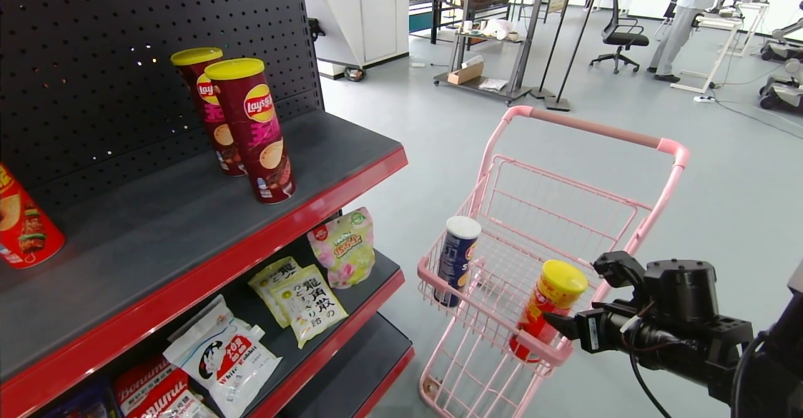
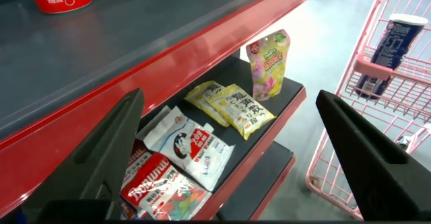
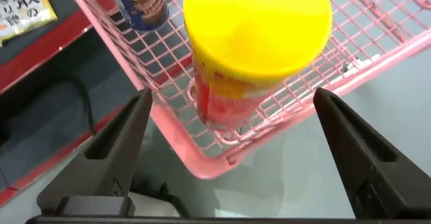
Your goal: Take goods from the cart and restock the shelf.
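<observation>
A pink cart [image 1: 627, 132] stands right of the shelf. Inside it stand a blue can with a white lid [image 1: 457, 261] and a red can with a yellow lid [image 1: 547, 305]. My right gripper [image 1: 573, 289] is open at the cart's near corner, level with the top of the red can [image 3: 256, 29]. That can lies just ahead of the open right gripper [image 3: 232, 96], untouched. My left gripper [image 2: 230, 96] is open and holds nothing, facing the shelf's lower tiers, with the blue can [image 2: 394, 42] off to one side.
On the upper shelf board [image 1: 188, 217] stand two maroon cans with yellow lids [image 1: 251, 129] and a red can [image 1: 22, 223] at the far left. Snack bags [image 1: 307, 302] lie on the lower tier. Open grey floor surrounds the cart.
</observation>
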